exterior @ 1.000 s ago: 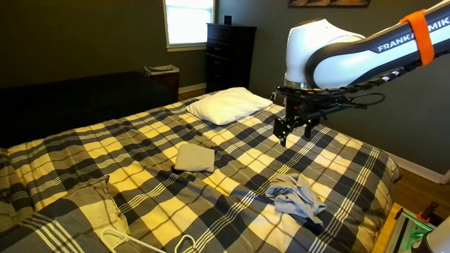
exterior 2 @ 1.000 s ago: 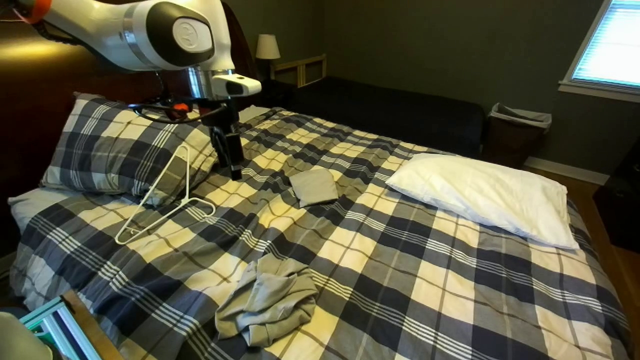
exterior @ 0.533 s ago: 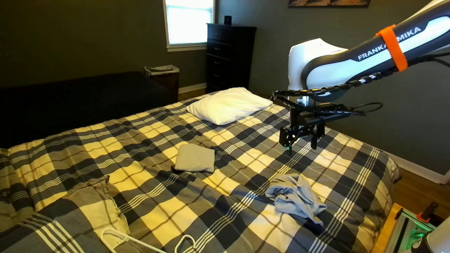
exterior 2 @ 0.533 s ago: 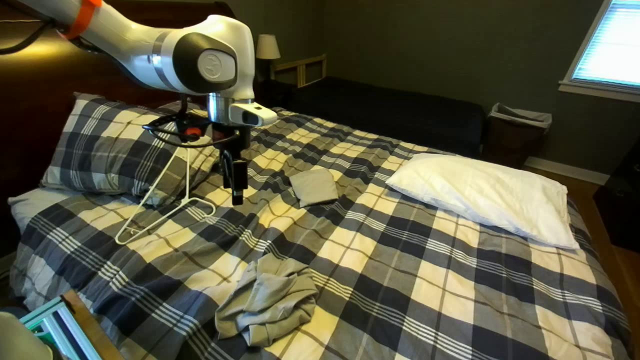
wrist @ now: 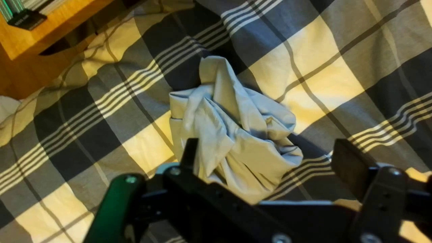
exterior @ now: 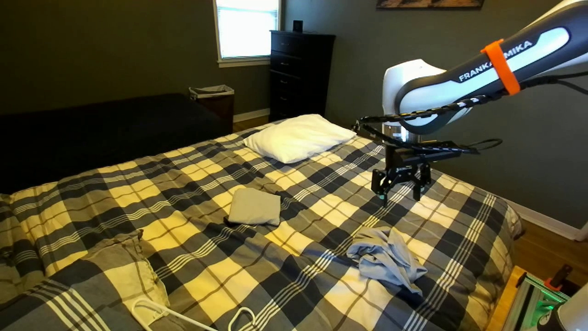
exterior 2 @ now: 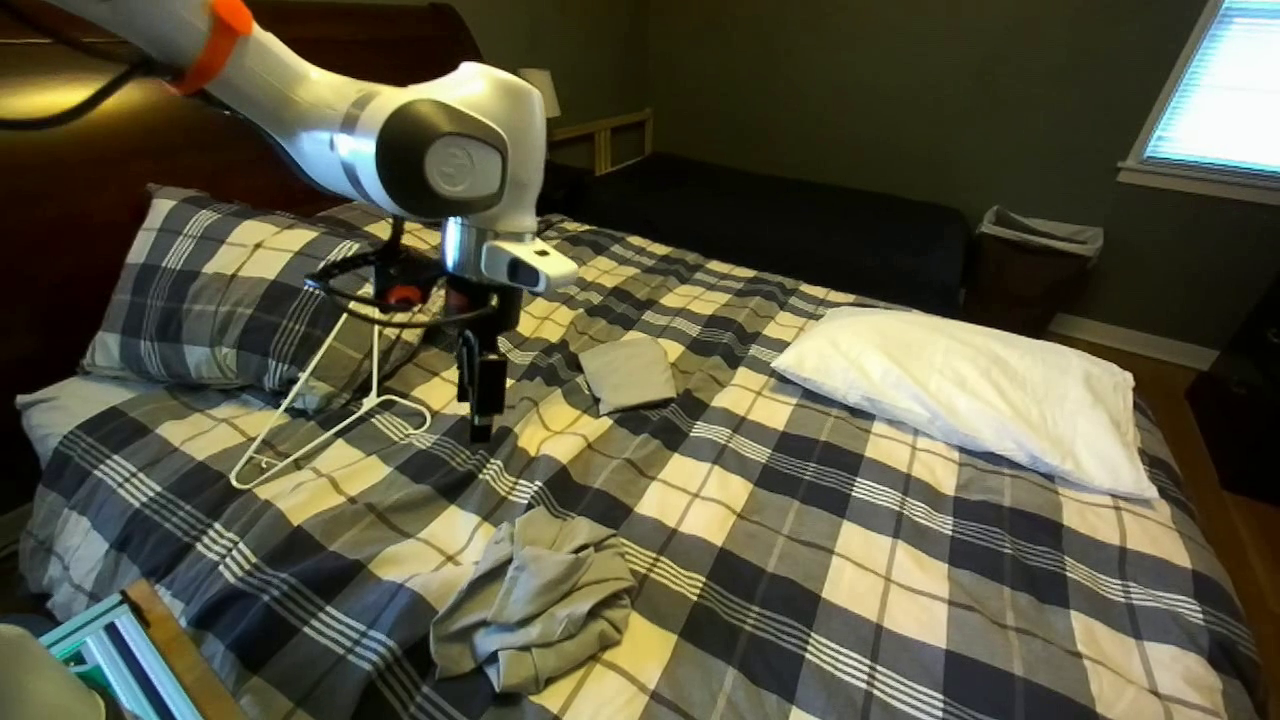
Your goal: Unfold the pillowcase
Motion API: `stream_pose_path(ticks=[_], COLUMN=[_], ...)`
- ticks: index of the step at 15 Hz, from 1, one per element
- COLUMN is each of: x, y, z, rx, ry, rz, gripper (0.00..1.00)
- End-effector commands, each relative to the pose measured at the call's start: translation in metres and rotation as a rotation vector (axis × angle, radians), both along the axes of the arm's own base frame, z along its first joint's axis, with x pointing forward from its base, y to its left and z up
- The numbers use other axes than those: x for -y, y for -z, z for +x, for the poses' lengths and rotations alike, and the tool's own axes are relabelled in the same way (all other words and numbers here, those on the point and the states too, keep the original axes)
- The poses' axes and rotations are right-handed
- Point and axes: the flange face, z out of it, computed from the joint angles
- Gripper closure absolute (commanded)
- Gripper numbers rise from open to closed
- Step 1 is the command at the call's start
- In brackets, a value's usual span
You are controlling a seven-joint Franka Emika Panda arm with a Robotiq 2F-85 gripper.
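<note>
A wide bed (exterior 2: pixel 760 480) wears softly rumpled plaid fabric in navy, grey and cream. Above it reaches a glossy white-and-black robot arm (exterior: pixel 427 99). A plump white pillow (exterior 2: pixel 960 395) and a plaid pillow (exterior 2: pixel 230 290) sit well apart, a thin white triangular hanger (exterior 2: pixel 371 403) resting partly against the plaid one. The pillowcase (wrist: pixel 233 125), limp grey-blue fabric, lies on the bed in a crumpled, deeply creased heap. Between the pillows is a smooth, flat grey cloth square (exterior 2: pixel 628 375). The black, angular jaws hang spread wide in mid-air above the bed, apart from the pillowcase.
</note>
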Motion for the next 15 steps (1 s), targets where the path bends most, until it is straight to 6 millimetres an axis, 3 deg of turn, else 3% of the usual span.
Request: stream_pose_path(ticks=[1,4,9,15], x=[0.047,0.071,0.078,0.091], y=[0.043,0.071,0.1,0.137], z=[-0.02,-0.039,-0.062,-0.04], rx=[-0.098,-0.155,-0.213,-0.115], ry=[0.11,0.166,0.267,0.149], rz=[0.066,0.085,0.1,-0.033], gripper=[0.0,0.0,0.0,0.0])
